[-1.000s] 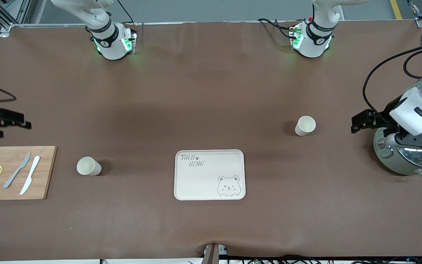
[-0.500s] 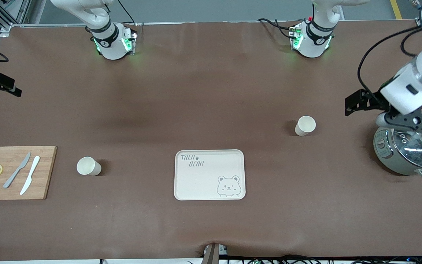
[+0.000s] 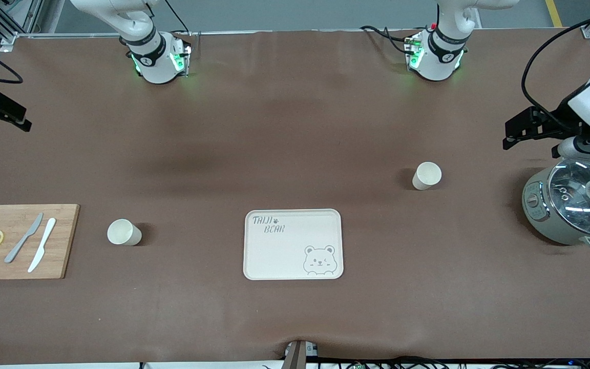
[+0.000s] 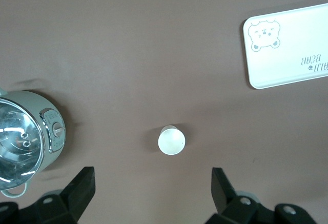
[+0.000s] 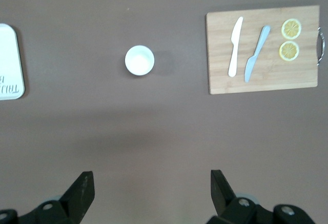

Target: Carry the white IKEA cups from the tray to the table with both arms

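Note:
Two cream-white cups stand upright on the brown table. One cup (image 3: 426, 176) is toward the left arm's end, farther from the front camera than the tray; it also shows in the left wrist view (image 4: 171, 140). The other cup (image 3: 123, 232) is toward the right arm's end, beside the cutting board; it also shows in the right wrist view (image 5: 139, 60). My left gripper (image 4: 152, 180) is open and empty, high over the table beside the cooker. My right gripper (image 5: 152, 183) is open and empty, high over the table's edge at the right arm's end.
A cream bear-printed tray (image 3: 293, 244) lies mid-table near the front camera. A grey cooker with a glass lid (image 3: 574, 207) stands at the left arm's end. A wooden cutting board (image 3: 21, 241) holds two knives and two lemon slices at the right arm's end.
The left gripper has moved off the cooker's lid toward the robots' bases and the table's end. The right gripper has moved toward the bases' edge. The cups have not moved.

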Action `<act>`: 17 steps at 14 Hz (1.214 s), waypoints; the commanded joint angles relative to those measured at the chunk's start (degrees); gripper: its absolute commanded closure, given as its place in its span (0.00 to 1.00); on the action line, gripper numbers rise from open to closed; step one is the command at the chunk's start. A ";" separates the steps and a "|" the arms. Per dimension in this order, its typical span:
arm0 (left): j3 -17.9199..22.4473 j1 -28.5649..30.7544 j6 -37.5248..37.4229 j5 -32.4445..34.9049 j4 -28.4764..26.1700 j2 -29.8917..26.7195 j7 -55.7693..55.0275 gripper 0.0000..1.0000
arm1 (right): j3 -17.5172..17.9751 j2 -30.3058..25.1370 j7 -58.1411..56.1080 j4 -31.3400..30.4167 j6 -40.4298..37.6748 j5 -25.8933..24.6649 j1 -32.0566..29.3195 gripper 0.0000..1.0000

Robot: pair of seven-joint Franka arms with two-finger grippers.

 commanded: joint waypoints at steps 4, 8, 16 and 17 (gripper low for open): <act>0.51 -0.61 -0.72 -0.76 -0.73 -0.05 -0.84 0.00 | 0.06 3.92 1.06 5.79 2.18 -2.78 -0.24 0.00; 0.51 -1.31 -0.55 -0.41 -0.81 0.13 -0.75 0.00 | -0.02 5.32 1.15 5.88 3.41 -1.99 -0.76 0.00; 0.42 -1.49 -0.28 1.17 -0.55 0.75 0.04 0.00 | -0.11 5.77 1.15 5.88 4.38 -1.82 -1.20 0.00; 0.33 -1.49 -0.28 1.17 -0.55 0.75 0.04 0.00 | -0.03 5.77 1.23 5.88 4.38 -1.82 -1.20 0.00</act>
